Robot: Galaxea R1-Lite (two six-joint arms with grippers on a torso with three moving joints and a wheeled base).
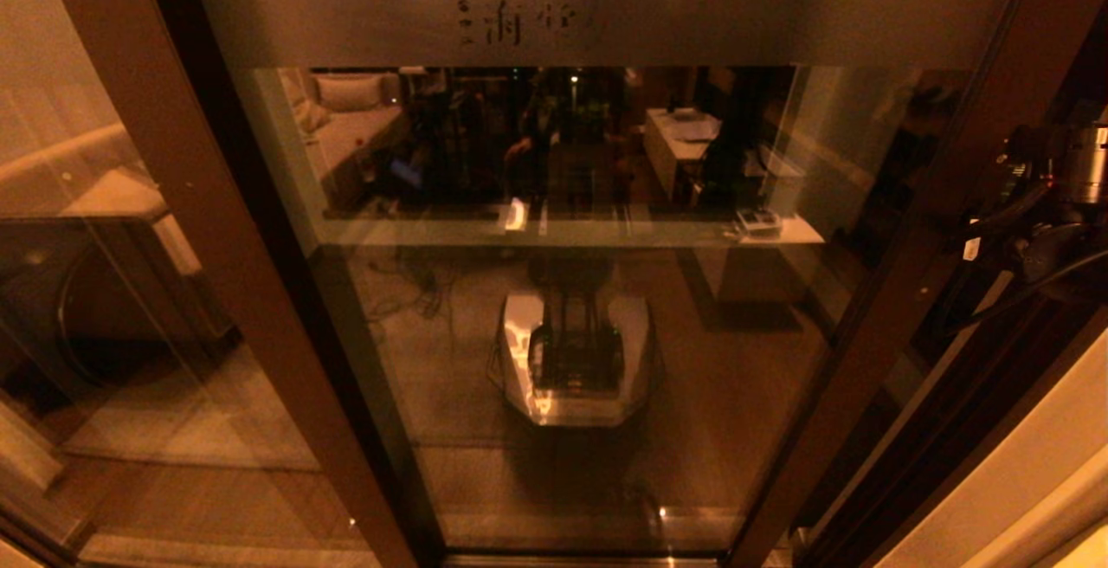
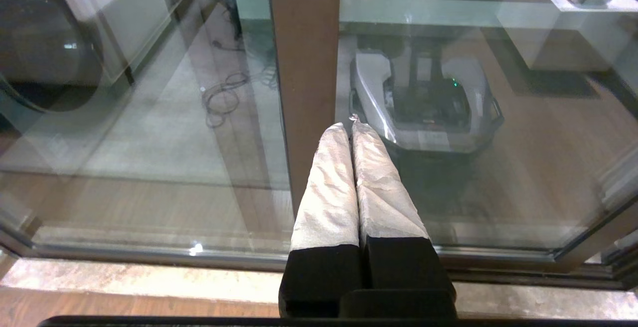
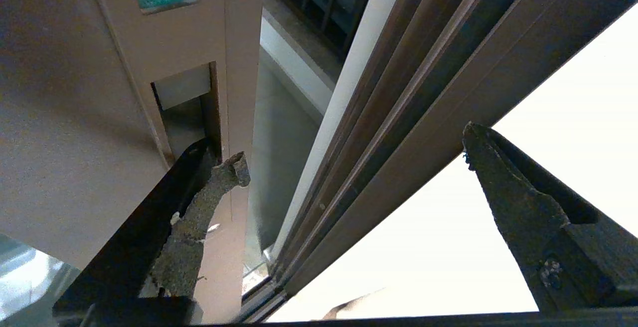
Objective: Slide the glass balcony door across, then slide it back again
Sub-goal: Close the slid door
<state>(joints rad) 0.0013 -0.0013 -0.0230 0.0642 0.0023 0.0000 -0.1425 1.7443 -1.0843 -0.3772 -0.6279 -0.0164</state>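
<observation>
The glass balcony door [image 1: 779,22] fills the head view, its frosted band carrying two etched characters [image 1: 519,22]. In the right wrist view my right gripper [image 3: 354,157] is open beside the door's brown edge stile [image 3: 239,43]. One of its fingers [image 3: 219,182] lies at the recessed handle slot [image 3: 184,102]; the other finger [image 3: 503,182] hangs free before the white wall. A narrow gap shows between the stile and the jamb rails [image 3: 398,92]. My left gripper [image 2: 349,126] is shut and empty, its white-wrapped tips in front of the door's other brown stile [image 2: 304,43].
A plain brown-framed pane [image 1: 86,291] without characters stands to the left. The glass reflects my base [image 1: 576,360] and the room behind. The right arm's wrist [image 1: 1056,230] sits by the right frame. A floor track [image 2: 149,254] runs along the bottom, and a pale wall [image 1: 1021,481] lies at the right.
</observation>
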